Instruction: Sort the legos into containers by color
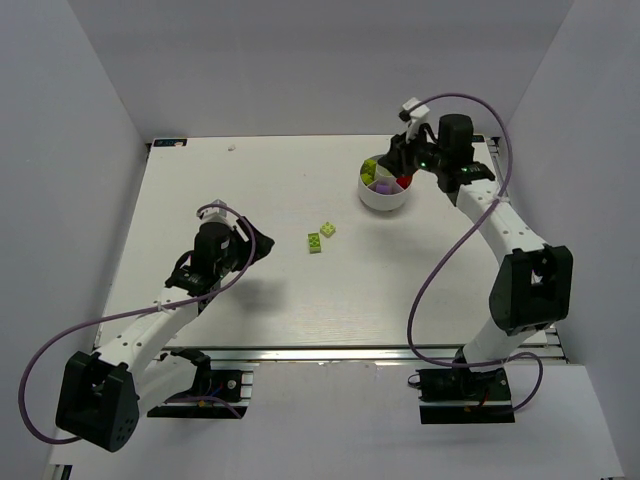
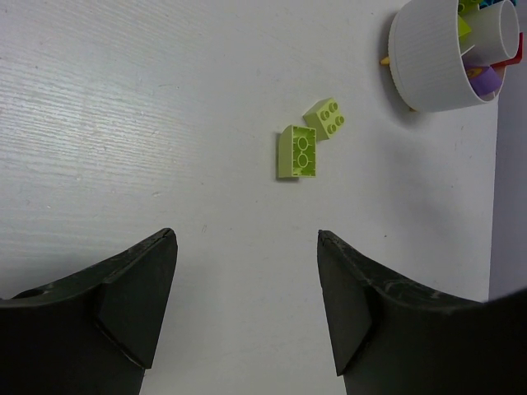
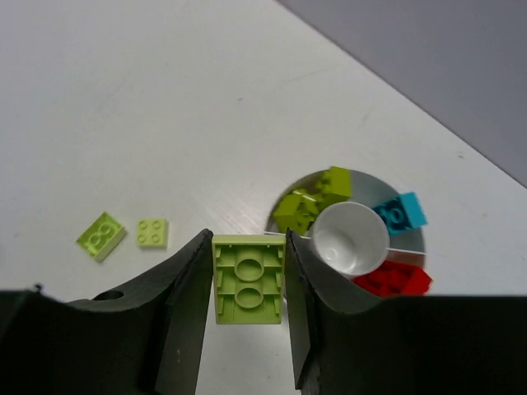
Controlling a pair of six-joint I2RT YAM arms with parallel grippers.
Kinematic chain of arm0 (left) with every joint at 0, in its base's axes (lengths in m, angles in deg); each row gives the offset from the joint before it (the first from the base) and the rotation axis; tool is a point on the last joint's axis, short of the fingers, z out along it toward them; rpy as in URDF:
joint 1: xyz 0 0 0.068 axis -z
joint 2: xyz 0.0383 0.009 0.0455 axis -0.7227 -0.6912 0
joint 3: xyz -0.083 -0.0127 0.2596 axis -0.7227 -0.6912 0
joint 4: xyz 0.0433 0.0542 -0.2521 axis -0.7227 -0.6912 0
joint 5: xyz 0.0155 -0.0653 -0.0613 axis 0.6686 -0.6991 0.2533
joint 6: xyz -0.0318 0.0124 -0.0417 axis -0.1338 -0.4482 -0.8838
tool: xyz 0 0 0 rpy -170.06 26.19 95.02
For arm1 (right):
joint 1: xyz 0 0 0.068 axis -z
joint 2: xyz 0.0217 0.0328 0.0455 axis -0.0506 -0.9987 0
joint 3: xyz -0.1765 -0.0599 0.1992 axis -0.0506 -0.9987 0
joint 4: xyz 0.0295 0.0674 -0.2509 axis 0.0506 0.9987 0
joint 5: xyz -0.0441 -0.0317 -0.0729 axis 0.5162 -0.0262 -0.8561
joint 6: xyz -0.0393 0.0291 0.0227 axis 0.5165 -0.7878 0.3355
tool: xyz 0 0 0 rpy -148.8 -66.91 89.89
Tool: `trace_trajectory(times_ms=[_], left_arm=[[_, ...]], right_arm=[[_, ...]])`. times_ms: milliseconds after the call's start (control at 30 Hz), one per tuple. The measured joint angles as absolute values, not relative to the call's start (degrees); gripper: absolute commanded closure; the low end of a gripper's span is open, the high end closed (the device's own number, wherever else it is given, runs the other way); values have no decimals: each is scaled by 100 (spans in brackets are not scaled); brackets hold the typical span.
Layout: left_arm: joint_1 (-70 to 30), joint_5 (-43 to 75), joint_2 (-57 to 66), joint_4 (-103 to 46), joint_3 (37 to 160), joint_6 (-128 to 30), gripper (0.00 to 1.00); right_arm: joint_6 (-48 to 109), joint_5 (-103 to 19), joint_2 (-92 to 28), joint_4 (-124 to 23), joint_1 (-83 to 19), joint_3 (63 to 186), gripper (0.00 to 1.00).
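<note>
My left arm (image 1: 150,335) crouches low, elbow bent, left of the middle of the white table (image 1: 250,180). The left gripper (image 2: 247,247) gapes wide and empty, facing two loose lime green plastic bricks (image 2: 298,152) lying just beside each other. My right arm (image 1: 500,225) reaches far right. The right gripper (image 3: 247,247) pinches a lime green studded brick (image 3: 249,288), hollow underside showing, over the round white plastic dish (image 1: 382,202).

Two white arms (image 1: 500,215), boxy black joint housings (image 1: 530,290), looping purple cables (image 1: 413,318), matte black wedge-shaped fingers (image 2: 132,304)

Two bricks (image 1: 316,243) left of dish (image 1: 381,204)
</note>
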State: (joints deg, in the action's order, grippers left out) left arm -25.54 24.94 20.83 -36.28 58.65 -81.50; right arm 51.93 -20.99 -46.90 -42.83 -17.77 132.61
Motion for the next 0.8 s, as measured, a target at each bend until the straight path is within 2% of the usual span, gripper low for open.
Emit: trace_trajectory(times_ms=[133,300,800], left_arm=[[-2554,2478,2077,-3536,5841,-8190,22],[-2554,2476,2072,-3481,5776,-8231,22],[-2554,2452,2068,-3472,5754,-8277,22]], right_arm=[[4479,-2171,-4572,-5499,-1471,12598,100],[3867,-2243,-5014,-6314,-1404,12507,100],[3580,-2586,-6023,-6924,-1312,12976,100]])
